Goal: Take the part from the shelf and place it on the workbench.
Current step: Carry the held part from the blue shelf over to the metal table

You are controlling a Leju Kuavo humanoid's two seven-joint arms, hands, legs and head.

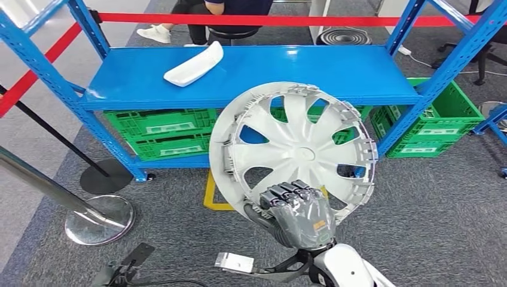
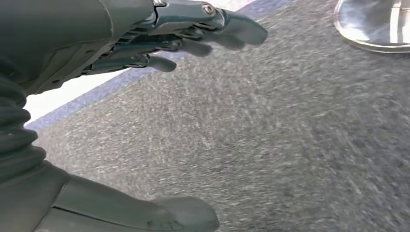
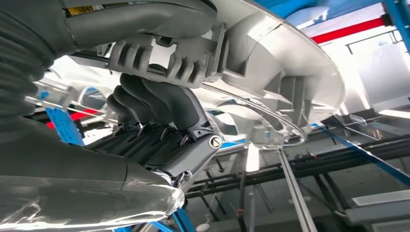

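Hubcap [image 1: 293, 149] upright, off shelf [image 1: 251, 75], right robot hand [image 1: 297, 210] grasping rim at 6 o'clock. White part [image 1: 194, 64] on shelf, 11 o'clock. Left robot hand [image 2: 159, 38] released, over carpet.

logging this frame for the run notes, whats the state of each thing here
wheel cover: off the shelf, held up tilted in the air
right robot hand: grips the wheel cover's lower rim
left robot hand: holds nothing, fingers apart, over the carpet
white part: lying on the blue shelf
green crates: under the shelf
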